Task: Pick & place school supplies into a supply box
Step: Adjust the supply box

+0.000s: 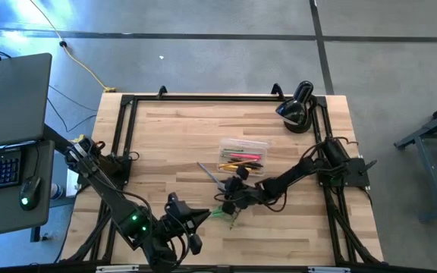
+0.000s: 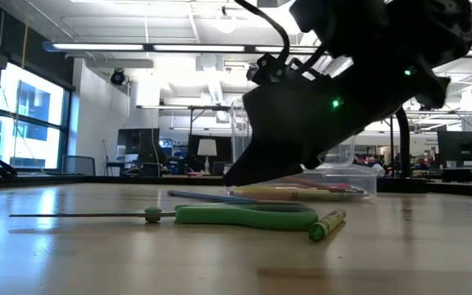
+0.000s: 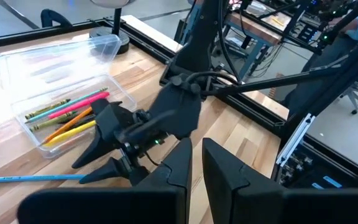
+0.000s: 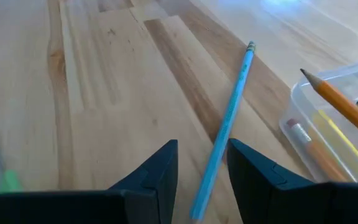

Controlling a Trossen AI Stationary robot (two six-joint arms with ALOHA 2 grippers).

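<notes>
A clear supply box [image 1: 243,154] sits mid-table and holds pink, yellow and orange pencils [image 3: 73,115]. A blue pencil [image 4: 232,118] lies flat on the wood beside the box. Green-handled scissors [image 2: 244,215] and a green crayon [image 2: 326,224] lie nearer the near edge. My right gripper [image 4: 202,168] is open and low over the blue pencil's near end, one finger on either side and apart from it. My left gripper [image 3: 196,163] hovers near the near edge, left of the scissors, its fingers a narrow gap apart and holding nothing.
A black rounded device [image 1: 298,110] stands at the table's far right corner. A black frame rail [image 1: 127,129] runs along the table's edges. A laptop [image 1: 10,98] and mouse sit on a stand off the left side. Bare wood lies between the box and the far edge.
</notes>
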